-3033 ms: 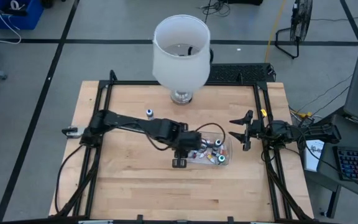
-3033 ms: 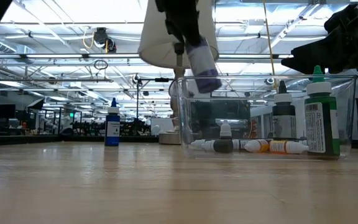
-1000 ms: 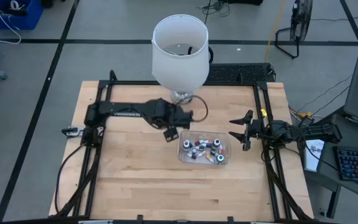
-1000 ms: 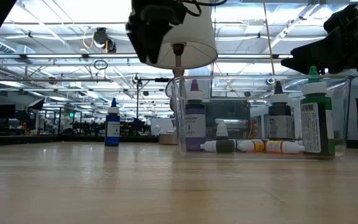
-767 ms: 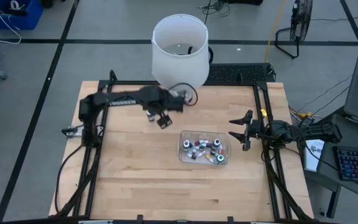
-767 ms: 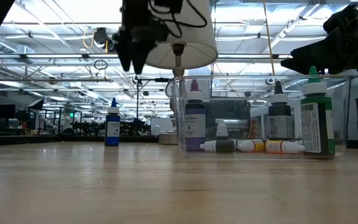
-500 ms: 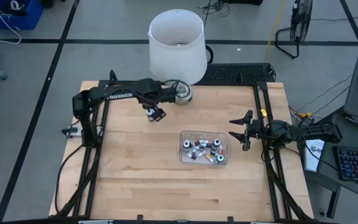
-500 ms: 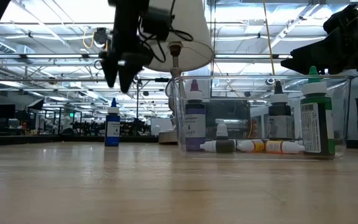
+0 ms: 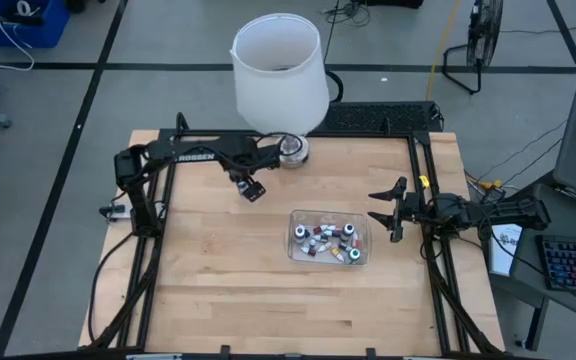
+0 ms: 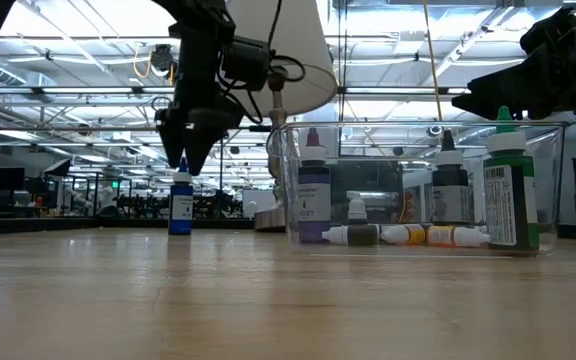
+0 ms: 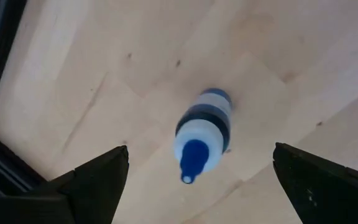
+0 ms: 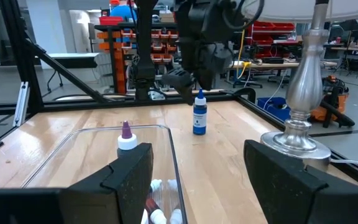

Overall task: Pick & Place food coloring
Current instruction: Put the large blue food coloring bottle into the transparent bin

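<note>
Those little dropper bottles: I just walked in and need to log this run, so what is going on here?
The left gripper hangs open right above a lone blue bottle standing upright on the table, near the lamp. It is not gripping it yet. The other bottles, among them a purple one and a green one, already sit in the clear tub; some stand, some lie flat. The right gripper waits open beside the tub, holding nothing.

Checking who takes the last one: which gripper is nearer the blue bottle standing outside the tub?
Left. The left gripper hovers open directly above the blue bottle; the right gripper waits beyond the tub.
</note>
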